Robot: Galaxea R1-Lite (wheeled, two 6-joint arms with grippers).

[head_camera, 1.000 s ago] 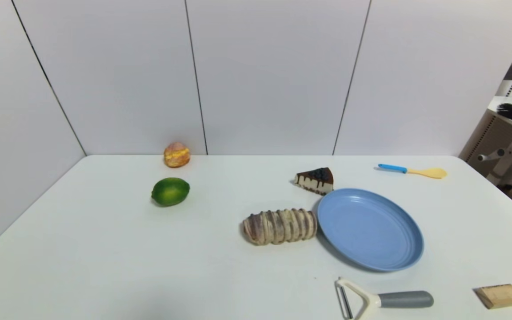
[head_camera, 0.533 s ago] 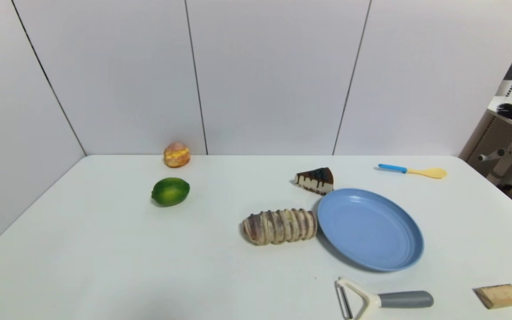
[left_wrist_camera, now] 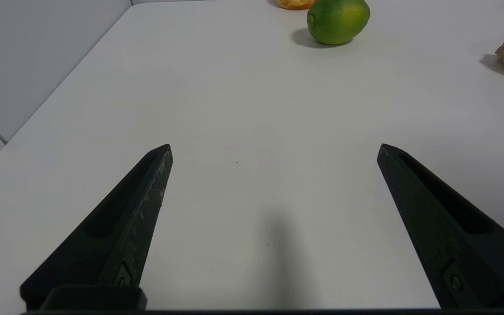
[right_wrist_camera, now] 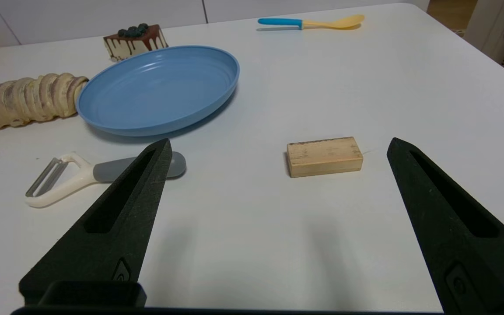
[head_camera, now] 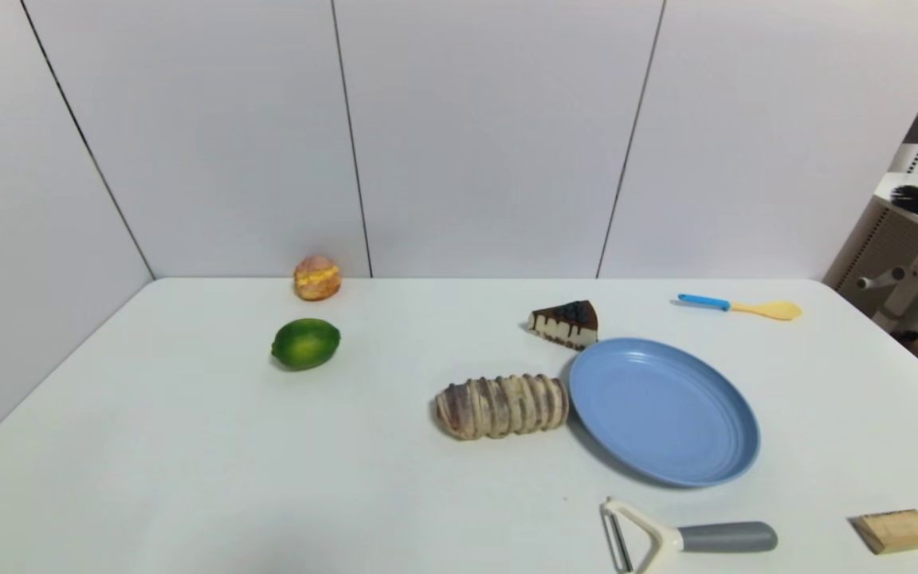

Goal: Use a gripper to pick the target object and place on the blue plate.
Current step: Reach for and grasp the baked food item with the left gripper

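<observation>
Apparently the pick has yet to begin: the cream-filled bun (head_camera: 317,278) sits at the table's back left, behind the lime (head_camera: 306,344). The left gripper (left_wrist_camera: 274,151), jaws wide apart and empty, probably must reach past that fruit; the right gripper (right_wrist_camera: 281,144) idles near the wooden block (right_wrist_camera: 324,157).

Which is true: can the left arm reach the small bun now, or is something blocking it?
Probably yes: the left gripper has open, empty jaws, though the lime sits before the bun.
</observation>
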